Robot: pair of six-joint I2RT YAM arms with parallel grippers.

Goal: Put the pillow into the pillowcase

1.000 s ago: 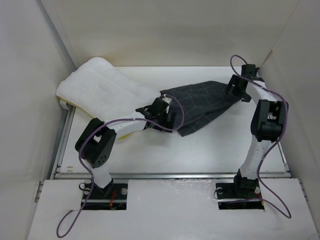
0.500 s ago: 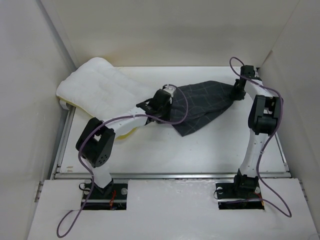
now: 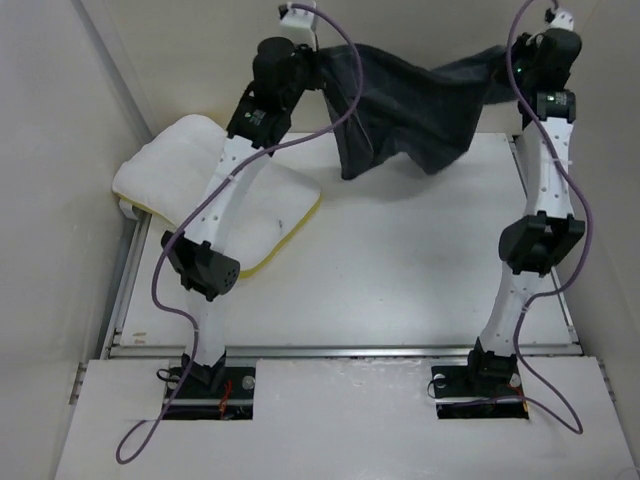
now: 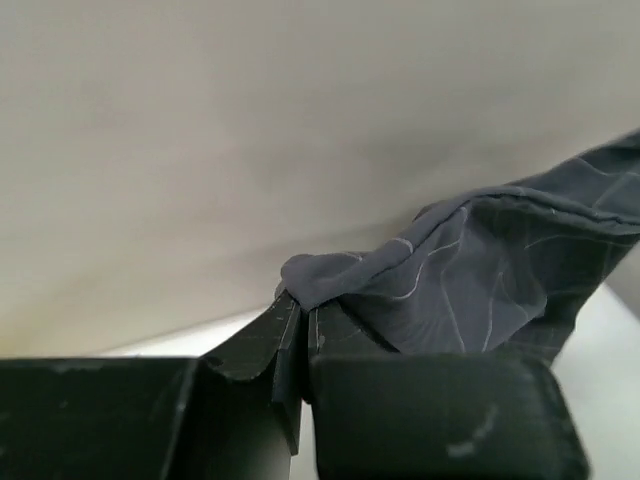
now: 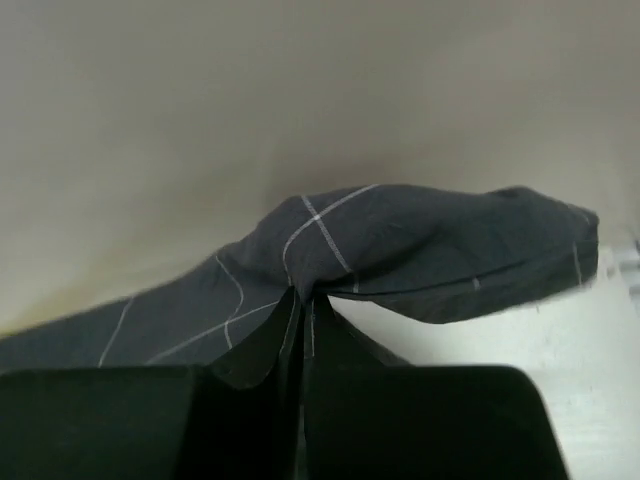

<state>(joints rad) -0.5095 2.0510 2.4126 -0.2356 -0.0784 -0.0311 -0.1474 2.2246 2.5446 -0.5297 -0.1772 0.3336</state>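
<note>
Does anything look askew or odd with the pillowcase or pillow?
The pillowcase hangs bunched and sagging between the left gripper and right gripper, its mouth not visibly spread. The pillow lies skewed, far left on the table, overlapping its side rail.

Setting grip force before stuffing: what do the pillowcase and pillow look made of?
Pillowcase: thin woven cloth, likely cotton or a blend, matte; it sags in soft folds between its two held ends. Pillow: soft padded white fabric shell, matte, with quilted-looking creases and a yellow edge band; filling not visible.
</note>
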